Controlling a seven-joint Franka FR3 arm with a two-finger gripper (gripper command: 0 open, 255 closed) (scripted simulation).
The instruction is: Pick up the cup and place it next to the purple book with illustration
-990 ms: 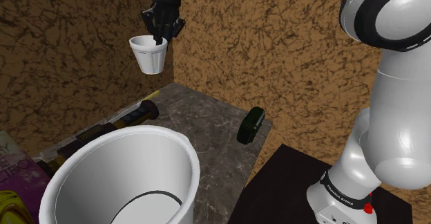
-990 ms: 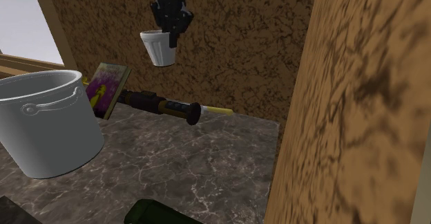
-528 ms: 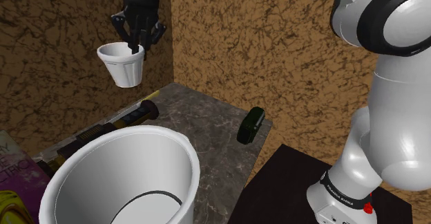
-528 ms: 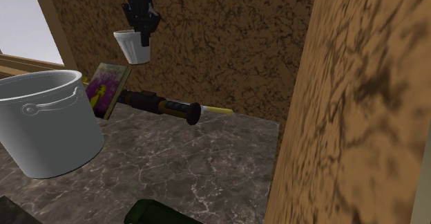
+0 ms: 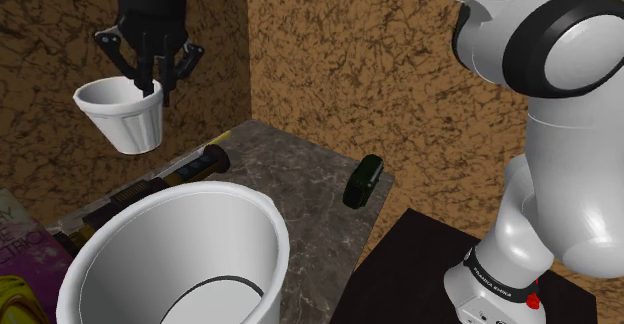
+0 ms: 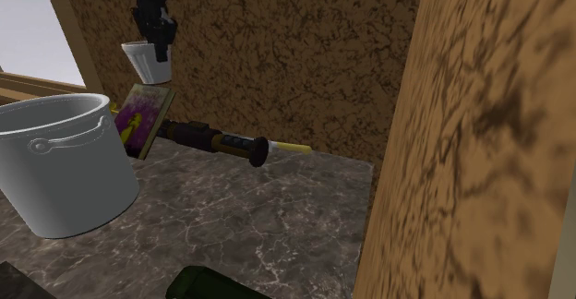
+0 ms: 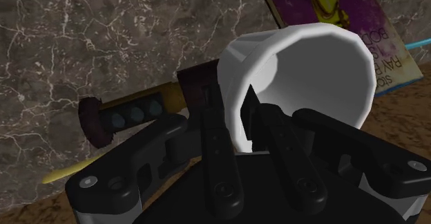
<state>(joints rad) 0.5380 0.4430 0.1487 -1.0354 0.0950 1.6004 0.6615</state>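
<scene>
Cup (image 5: 122, 118): white, fluted, tapered | jaws: clamped on its rim | counter (image 6: 277, 214): veined stone

Seen in the second exterior view, the gripper (image 6: 158, 48) holds the white cup (image 6: 145, 64) in open air above the purple book (image 6: 143, 120). From the book, a large white bucket (image 6: 65, 173) blocks 8 o'clock; a black-and-yellow tool (image 6: 222, 142) lies at 3 o'clock, perhaps touching it. Bare marble counter (image 6: 268, 214) opens toward 5 o'clock.
</scene>
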